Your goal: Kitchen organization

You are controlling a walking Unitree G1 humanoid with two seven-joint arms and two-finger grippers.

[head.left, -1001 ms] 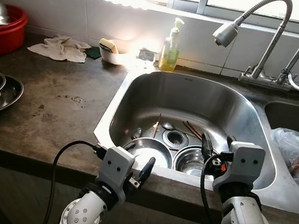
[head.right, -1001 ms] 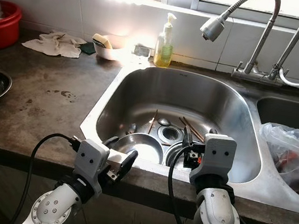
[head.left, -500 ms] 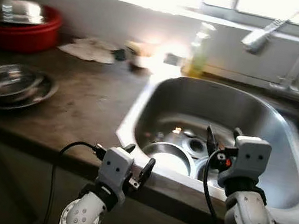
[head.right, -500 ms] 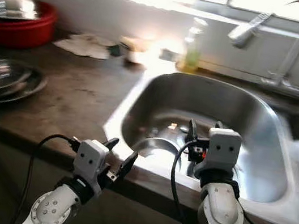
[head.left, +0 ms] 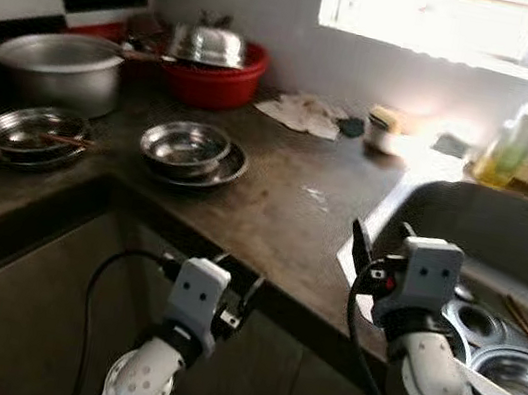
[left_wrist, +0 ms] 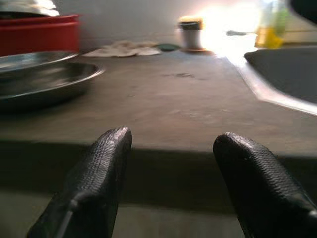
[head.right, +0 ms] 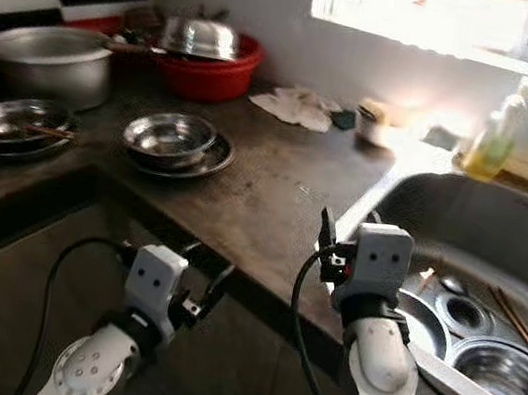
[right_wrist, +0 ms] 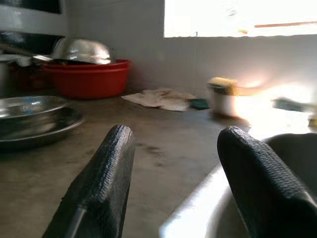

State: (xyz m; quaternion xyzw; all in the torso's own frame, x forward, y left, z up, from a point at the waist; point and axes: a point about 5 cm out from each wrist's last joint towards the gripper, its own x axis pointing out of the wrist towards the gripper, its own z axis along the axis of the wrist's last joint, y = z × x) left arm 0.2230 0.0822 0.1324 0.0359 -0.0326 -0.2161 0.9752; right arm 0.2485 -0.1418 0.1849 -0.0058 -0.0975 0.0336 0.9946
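Observation:
A steel bowl [head.left: 187,144] rests in a steel plate on the dark counter [head.left: 292,212], left of the sink [head.left: 503,222]. In the sink lie two steel bowls [head.left: 522,373] and chopsticks [head.left: 523,324] near the drain. My left gripper [head.left: 238,282] hangs open and empty just below the counter's front edge. My right gripper [head.left: 379,239] is also open and empty, held over the counter edge beside the sink's left rim. The right wrist view looks across the counter at the stacked steel dishes [right_wrist: 34,116].
A second steel plate [head.left: 30,131] holding chopsticks sits at the far left, with a large pot [head.left: 57,70] behind it. A red basin [head.left: 215,76] carries a steel lid. A cloth [head.left: 303,113], a small sponge bowl [head.left: 384,132] and a soap bottle [head.left: 515,138] line the wall.
The camera has swung left, so the counter with its dishes, pot and red basin now fills the picture and the sink sits at the right. Both grippers stay open.

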